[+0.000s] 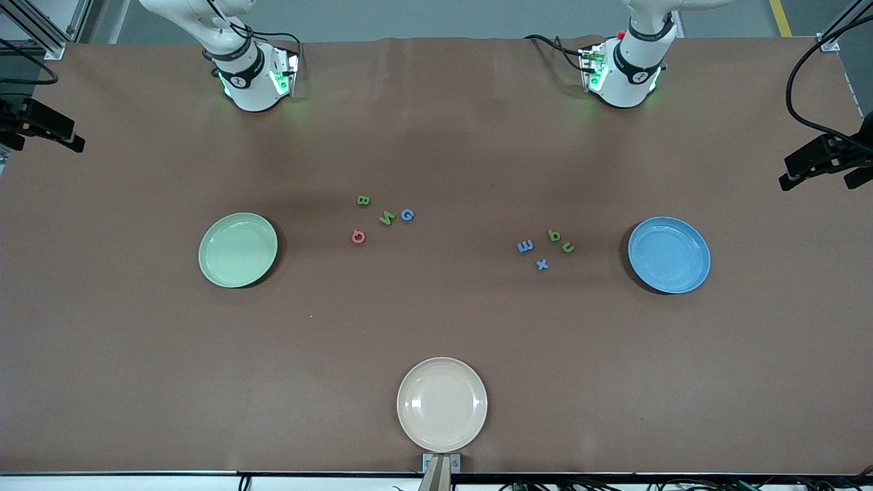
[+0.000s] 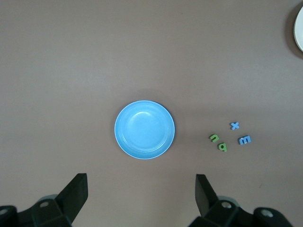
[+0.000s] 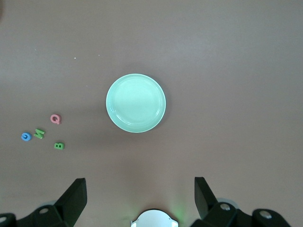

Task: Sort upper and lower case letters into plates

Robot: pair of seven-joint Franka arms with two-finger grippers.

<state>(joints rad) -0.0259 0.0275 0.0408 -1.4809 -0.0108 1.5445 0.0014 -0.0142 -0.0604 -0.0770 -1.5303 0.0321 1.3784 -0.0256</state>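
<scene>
Letters sit pre-grouped by case: capitals B [image 1: 363,200], M [image 1: 387,218], G [image 1: 407,215], Q [image 1: 359,236] near the mint plate [image 1: 238,249]; lowercase m [image 1: 525,246], q [image 1: 554,235], n [image 1: 567,247], x [image 1: 542,264] near the blue plate [image 1: 669,254]. Left gripper [image 2: 141,189] hangs high over the blue plate, right gripper [image 3: 140,189] high over the mint plate, both waiting, jaws wide open, empty. Surface: plain brown mat; cream plate [image 1: 442,404] nearest the front camera.

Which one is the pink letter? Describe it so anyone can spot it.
Start at the mint plate. Four letters lie in a cluster beside it, toward the table's middle. The pink Q is the one nearest that plate and the front camera, and the only pink piece.
</scene>
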